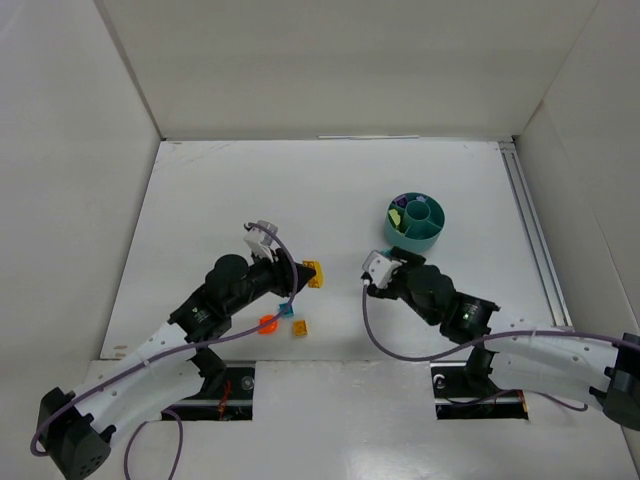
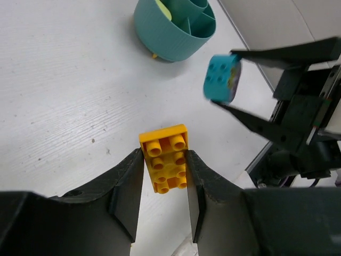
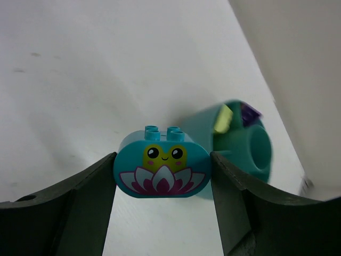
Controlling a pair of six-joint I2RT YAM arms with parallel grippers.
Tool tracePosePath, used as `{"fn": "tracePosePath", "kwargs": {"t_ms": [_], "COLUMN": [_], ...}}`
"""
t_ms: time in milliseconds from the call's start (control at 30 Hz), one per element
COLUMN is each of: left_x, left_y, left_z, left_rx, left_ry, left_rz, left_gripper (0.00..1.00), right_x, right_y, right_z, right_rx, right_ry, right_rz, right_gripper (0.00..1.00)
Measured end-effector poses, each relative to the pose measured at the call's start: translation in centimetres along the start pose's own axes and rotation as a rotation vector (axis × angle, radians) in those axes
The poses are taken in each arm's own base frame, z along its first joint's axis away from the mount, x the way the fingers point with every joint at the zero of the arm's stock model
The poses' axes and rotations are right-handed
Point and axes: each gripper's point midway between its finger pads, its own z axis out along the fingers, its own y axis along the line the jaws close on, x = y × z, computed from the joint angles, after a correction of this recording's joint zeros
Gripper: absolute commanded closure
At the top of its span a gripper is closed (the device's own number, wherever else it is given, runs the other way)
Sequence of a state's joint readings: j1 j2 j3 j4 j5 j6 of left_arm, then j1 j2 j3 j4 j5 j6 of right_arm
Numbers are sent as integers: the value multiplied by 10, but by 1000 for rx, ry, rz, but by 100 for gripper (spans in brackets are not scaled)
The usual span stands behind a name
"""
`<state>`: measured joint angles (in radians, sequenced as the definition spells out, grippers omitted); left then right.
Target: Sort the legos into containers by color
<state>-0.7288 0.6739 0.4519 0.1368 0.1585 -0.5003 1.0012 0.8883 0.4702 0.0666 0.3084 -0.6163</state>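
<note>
no readable text, no labels, no numbers

**Yellow brick pinched between the left fingers**

The left gripper (image 2: pixel 165 156) reaches in from the bottom edge, its two dark fingers (image 2: pixel 128 186) pressed against the long sides of a yellow brick (image 2: pixel 166 162) that is held well above the white table (image 2: pixel 64 106). Further out stands the teal cup (image 2: pixel 168 40), dividers visible inside, with a pale green piece (image 2: pixel 163 9) in one compartment. At the right the right gripper (image 2: pixel 225 78) holds a teal brick (image 2: pixel 221 79) off the table, its studs turned toward the camera, well apart from the cup
</note>
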Motion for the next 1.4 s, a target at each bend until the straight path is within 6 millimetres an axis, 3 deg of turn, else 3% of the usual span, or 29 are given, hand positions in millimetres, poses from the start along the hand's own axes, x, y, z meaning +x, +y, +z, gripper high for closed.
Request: {"fn": "tracePosePath", "kwargs": {"t_ms": [100, 233, 300, 467, 633, 967, 1400], "left_x": [3, 8, 11, 9, 4, 2, 1], "left_y": [5, 13, 16, 20, 22, 26, 30], "left_z": [2, 7, 8, 8, 8, 7, 8], "left_rx": [-26, -59, -70, -95, -109, -130, -148], "left_ry": [9, 30, 39, 36, 21, 14, 10], "left_rz": [-2, -6, -7, -6, 0, 12, 13], "left_gripper": [82, 82, 82, 82, 82, 82, 82], "right_x": [18, 18, 18, 46, 70, 102, 106], "right_y": [-41, -85, -109, -154, -160, -167, -178], "right_z": [-12, -17, -12, 10, 23, 31, 43], "right_rx": [223, 411, 483, 550, 507, 432, 406], "right_ry": [154, 295, 360, 613, 787, 933, 890], "right_rz": [45, 64, 76, 49, -16, -88, -92], "right_gripper": [45, 45, 47, 49, 48, 42, 38]}}
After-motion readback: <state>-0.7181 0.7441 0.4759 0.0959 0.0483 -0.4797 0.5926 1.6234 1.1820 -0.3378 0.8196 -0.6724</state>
